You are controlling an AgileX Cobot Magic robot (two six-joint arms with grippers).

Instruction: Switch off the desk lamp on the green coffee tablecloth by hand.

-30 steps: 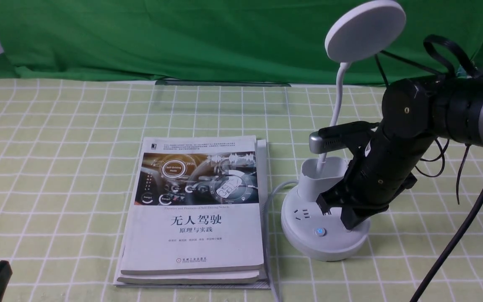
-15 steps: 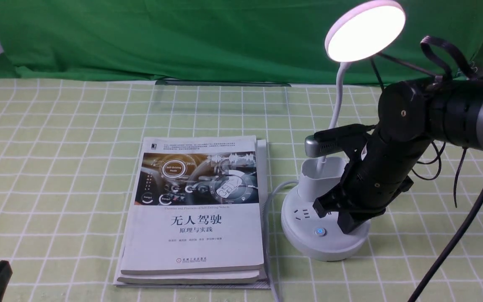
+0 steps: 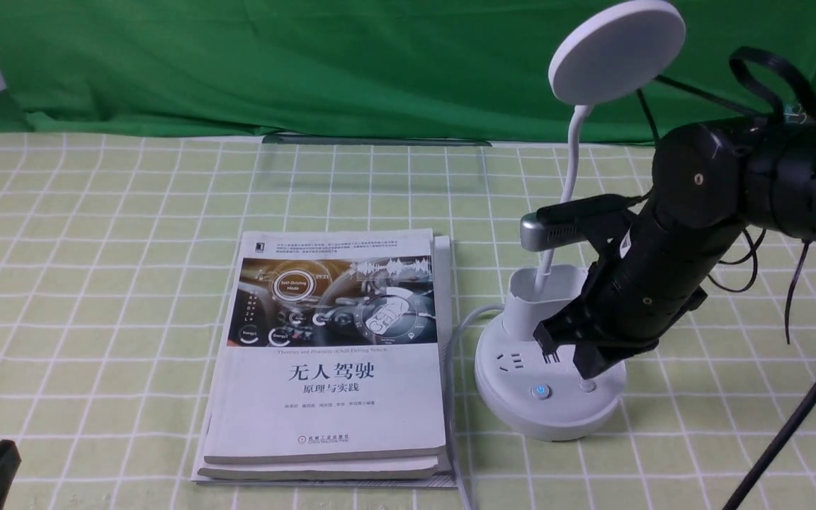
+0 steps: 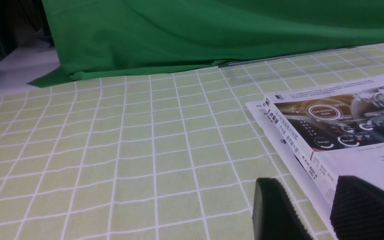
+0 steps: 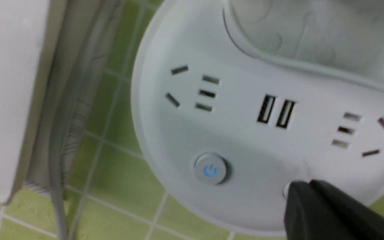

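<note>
Front view: black right tool (image 3: 592, 368), jaws together, hovers above the white round-based lamp (image 3: 557, 414), probably light, likely best pressed downward, not gripped.

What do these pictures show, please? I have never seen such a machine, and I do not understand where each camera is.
This is a robot with two black arms. The front view looks forward from between them. The other two current pictures come from cameras on its wrists: one looks past the left arm's black fingers, the other past the right arm's black fingers.

On the pale green cloth with white grid lines lie a stack of white books and a white desk lamp with a round disc head, whose round base has sockets and two buttons. The lamp is unlit. The right fingers are closed, just above the base near one button, and hold nothing. The left fingers are apart, with nothing between them.
</note>
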